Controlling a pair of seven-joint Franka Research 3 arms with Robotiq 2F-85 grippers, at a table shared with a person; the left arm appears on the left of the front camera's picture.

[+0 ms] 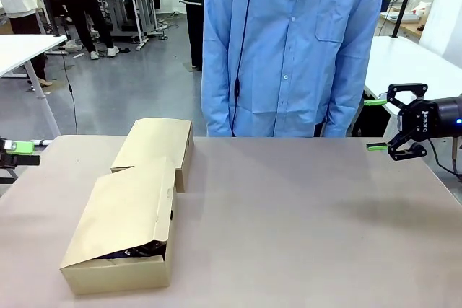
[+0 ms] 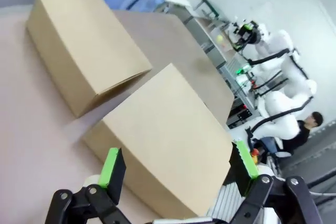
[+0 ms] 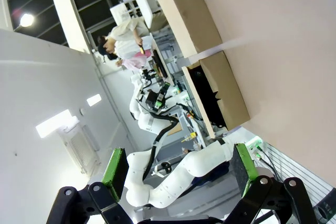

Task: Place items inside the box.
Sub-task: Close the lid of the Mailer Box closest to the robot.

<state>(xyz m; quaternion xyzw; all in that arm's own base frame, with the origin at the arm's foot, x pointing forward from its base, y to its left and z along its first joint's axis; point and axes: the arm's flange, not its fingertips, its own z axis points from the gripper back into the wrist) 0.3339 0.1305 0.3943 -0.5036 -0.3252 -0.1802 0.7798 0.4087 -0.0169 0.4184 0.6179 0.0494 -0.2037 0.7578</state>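
Note:
A brown cardboard box (image 1: 123, 225) lies on the left half of the table, its lid lowered almost flat. Through the narrow gap at its near end, dark items (image 1: 137, 252) show inside; I cannot tell which they are. A second cardboard box stands behind its far end. My left gripper (image 1: 18, 151) hangs at the table's left edge, apart from the box, and in its wrist view it (image 2: 177, 169) stands open, facing the box (image 2: 163, 140). My right gripper (image 1: 375, 124) is open above the table's right edge, far from the box (image 3: 218, 87).
A person in a light blue coat (image 1: 289, 48) stands at the far side of the table, hands out of view. The brown tabletop (image 1: 310, 221) stretches bare from the box to the right edge. White tables stand behind on both sides.

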